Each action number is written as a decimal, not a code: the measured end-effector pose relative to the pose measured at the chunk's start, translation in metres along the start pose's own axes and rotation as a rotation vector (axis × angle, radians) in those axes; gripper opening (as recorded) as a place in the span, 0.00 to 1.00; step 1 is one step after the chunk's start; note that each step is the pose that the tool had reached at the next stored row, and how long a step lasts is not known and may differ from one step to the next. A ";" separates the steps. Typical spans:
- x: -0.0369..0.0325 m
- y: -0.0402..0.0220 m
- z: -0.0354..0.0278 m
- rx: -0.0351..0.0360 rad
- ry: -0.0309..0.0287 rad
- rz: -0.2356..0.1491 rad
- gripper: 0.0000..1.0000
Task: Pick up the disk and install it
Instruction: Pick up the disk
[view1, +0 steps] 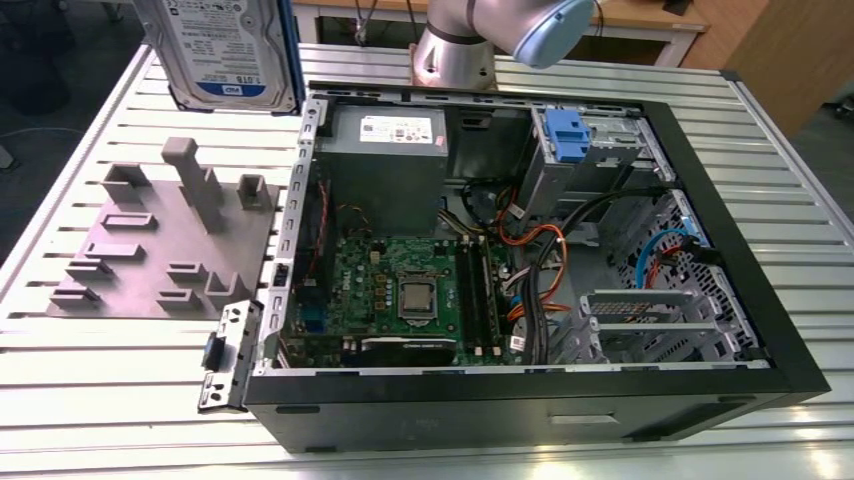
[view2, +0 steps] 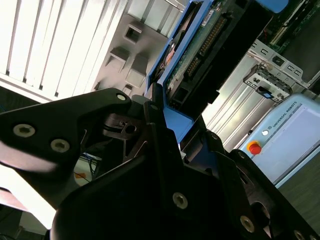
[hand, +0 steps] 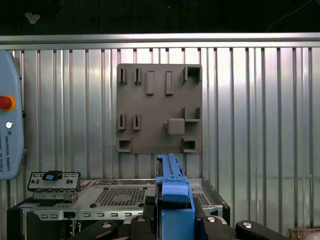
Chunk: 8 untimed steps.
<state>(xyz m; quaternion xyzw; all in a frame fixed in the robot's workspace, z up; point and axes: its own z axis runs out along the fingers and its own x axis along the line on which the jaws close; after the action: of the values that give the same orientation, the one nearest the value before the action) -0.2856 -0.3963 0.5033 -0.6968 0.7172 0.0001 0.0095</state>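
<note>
The disk (view1: 220, 50), silver with a white-and-blue label and a blue bracket, hangs upright in the air. In the exterior view it is above the table's far left corner, left of the open computer case (view1: 747, 230). In the second wrist view my gripper (view2: 177, 122) is shut on the disk (view2: 200, 45), its black fingers (view2: 152, 102) pressing the blue bracket edge, with the green circuit board side showing. In the first wrist view the disk's blue edge (hand: 172, 185) stands between the fingers of the gripper (hand: 175, 212).
A grey fixture plate (view1: 160, 240) with posts and slots lies on the slatted table beside the case. Inside the case, a drive bay with a blue latch (view1: 567, 130) sits at the far right. The arm's base (view1: 461, 50) stands behind. A teach pendant (hand: 10, 115) lies nearby.
</note>
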 end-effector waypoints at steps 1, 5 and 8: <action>0.0000 -0.0005 0.0000 0.0000 0.0000 0.000 0.36; -0.0001 -0.0025 0.0001 0.0000 -0.0001 0.000 0.36; -0.0001 -0.0041 0.0001 0.0000 0.0000 0.000 0.36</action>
<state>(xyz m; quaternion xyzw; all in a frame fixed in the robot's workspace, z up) -0.2815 -0.3963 0.5033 -0.6968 0.7172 0.0001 0.0095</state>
